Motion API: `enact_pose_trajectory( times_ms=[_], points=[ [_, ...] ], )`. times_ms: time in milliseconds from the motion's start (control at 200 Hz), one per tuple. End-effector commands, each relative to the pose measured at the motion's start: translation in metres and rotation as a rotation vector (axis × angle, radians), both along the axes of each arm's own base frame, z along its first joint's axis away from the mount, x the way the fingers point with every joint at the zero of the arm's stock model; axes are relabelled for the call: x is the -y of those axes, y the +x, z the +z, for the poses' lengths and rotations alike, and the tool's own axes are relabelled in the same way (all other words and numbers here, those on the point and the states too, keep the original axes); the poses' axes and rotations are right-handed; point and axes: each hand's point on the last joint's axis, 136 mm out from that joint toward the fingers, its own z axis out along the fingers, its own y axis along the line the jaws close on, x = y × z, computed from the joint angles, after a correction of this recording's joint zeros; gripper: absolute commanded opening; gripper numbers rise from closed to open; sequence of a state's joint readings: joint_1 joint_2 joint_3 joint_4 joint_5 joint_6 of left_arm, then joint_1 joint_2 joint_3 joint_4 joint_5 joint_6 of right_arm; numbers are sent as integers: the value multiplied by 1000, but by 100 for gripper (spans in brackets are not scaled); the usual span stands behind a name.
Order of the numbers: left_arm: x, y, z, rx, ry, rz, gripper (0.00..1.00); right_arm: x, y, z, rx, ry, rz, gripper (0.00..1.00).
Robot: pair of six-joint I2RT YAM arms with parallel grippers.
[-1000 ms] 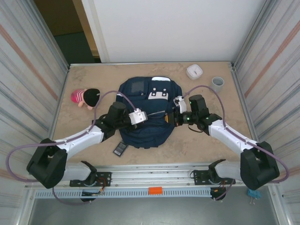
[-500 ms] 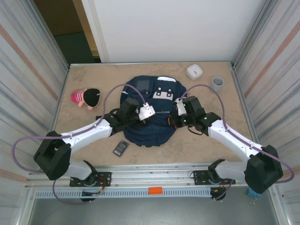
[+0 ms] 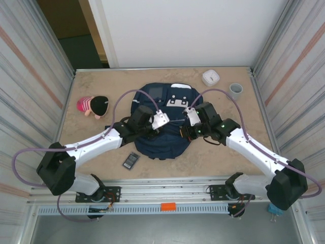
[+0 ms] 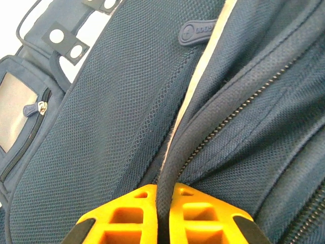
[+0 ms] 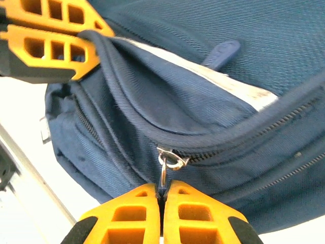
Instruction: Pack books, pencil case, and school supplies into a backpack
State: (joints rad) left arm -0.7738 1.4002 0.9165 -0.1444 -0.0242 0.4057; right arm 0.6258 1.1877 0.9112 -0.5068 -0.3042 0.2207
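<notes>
Backpack [image 3: 161, 145] at the centre of the top view, lying on the tabletop [image 3: 101, 84]. Left claw [image 4: 163, 195], at lower centre of its wrist view, is clenched on the backpack's piped rim [image 4: 175, 152]. Right claw [image 5: 162, 195], also at lower centre, is clenched on the zipper pull [image 5: 163, 170].

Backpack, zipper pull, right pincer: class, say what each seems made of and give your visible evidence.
Backpack: probably navy synthetic fabric, matte; an open mesh weave shows. Zipper pull: likely metal, with a shiny silver glint. Right pincer: apparently moulded orange plastic, matte, with cut-out ribs.
</notes>
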Motion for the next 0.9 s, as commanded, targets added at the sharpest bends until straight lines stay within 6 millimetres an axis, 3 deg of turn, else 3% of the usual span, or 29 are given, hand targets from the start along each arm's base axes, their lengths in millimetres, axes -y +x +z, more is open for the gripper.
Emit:
enact_pose_trajectory(
  times_ms=[0, 406, 481, 626, 767, 897],
  points=[
    [13, 28, 42, 94, -104, 79, 2, -34, -31, 25, -26, 99, 220, 0],
    [52, 0, 45, 105, -138, -102, 3, -82, -22, 33, -130, 229, 227, 1],
    [47, 0, 43, 124, -123, -98, 3, -73, -13, 35, -132, 240, 161, 13],
    [42, -11, 39, 157, -122, -155, 4, -34, 11, 30, -177, 346, -38, 43],
    [39, -24, 33, 179, -111, -227, 4, -2, 30, 20, -250, 469, -207, 49],
    [36, -29, 29, 193, -112, -288, 4, 5, 40, 18, -286, 518, -277, 51]
  ],
)
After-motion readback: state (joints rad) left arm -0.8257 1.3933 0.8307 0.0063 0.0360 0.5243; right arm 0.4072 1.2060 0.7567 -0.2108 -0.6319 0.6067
